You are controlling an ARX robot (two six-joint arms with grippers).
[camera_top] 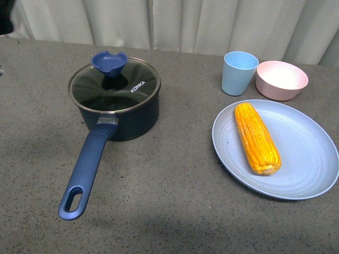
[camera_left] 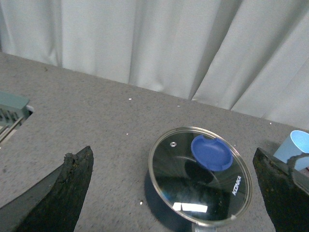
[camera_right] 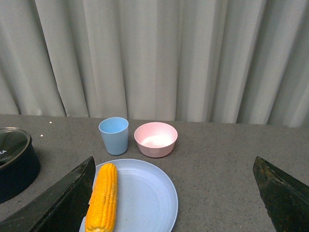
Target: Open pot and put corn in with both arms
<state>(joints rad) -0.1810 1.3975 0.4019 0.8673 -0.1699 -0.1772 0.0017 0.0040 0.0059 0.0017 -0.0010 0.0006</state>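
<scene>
Left gripper [camera_left: 172, 152] splayed, facing pot [camera_top: 132, 119]; right gripper [camera_right: 174, 160] splayed, facing corn [camera_right: 102, 195].

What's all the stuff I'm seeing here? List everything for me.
Dark navy round saucepan: one, table's left, long blue handle towards the robot.
Glass lid with blue knob: one, clear, closed on the saucepan.
Husked yellow-orange corn cob: one, lying on the plate.
Pale blue round plate: one, table's right.
Light blue cup: one, behind the plate.
Pink bowl: one, right of the cup.
Grey speckled table: one, under everything.
White curtain: one, behind the table.
Left hand: black, open, facing the lid.
Right hand: black, open, facing the plate.
</scene>
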